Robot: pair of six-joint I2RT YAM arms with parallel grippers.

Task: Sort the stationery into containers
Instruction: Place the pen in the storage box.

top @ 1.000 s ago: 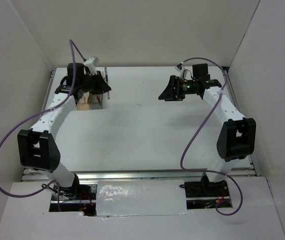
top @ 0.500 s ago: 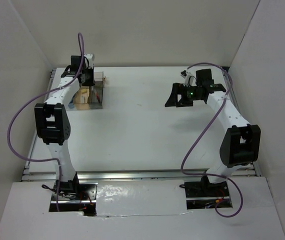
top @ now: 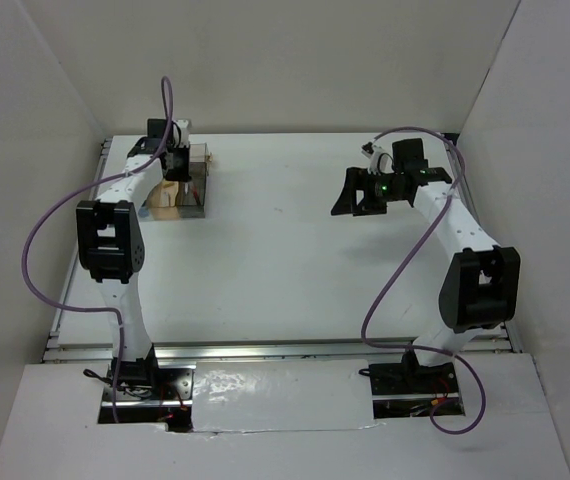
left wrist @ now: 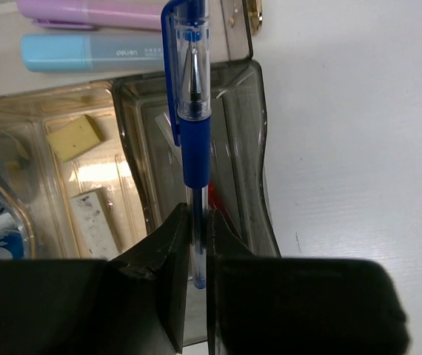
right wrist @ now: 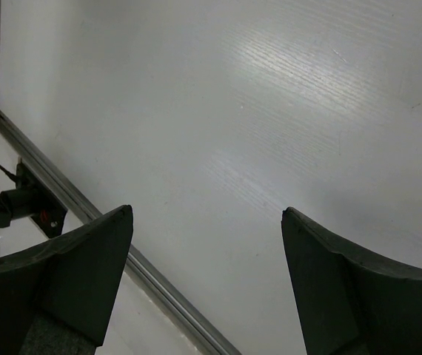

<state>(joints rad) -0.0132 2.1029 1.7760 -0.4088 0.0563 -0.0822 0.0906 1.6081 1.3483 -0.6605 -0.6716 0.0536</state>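
The left gripper [left wrist: 198, 248] clenched the blue pen [left wrist: 195, 111] over the smoky compartment of the organiser [left wrist: 259, 148], not yet dropped. One tan and one white stub already lay in the neighbour compartment. The right gripper [right wrist: 205, 222] hung released and held nothing above the desk [right wrist: 270, 89]. Compared with a second earlier, the left arm's elbow had moved toward the organiser.

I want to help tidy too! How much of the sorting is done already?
Done: two small blocks lie in a see-through compartment. In hand: the left gripper holds the blue pen over the organiser's smoky compartment. Left: dropping it in. The right gripper is open and empty. Whether the pale-blue bar is sorted, I cannot tell.
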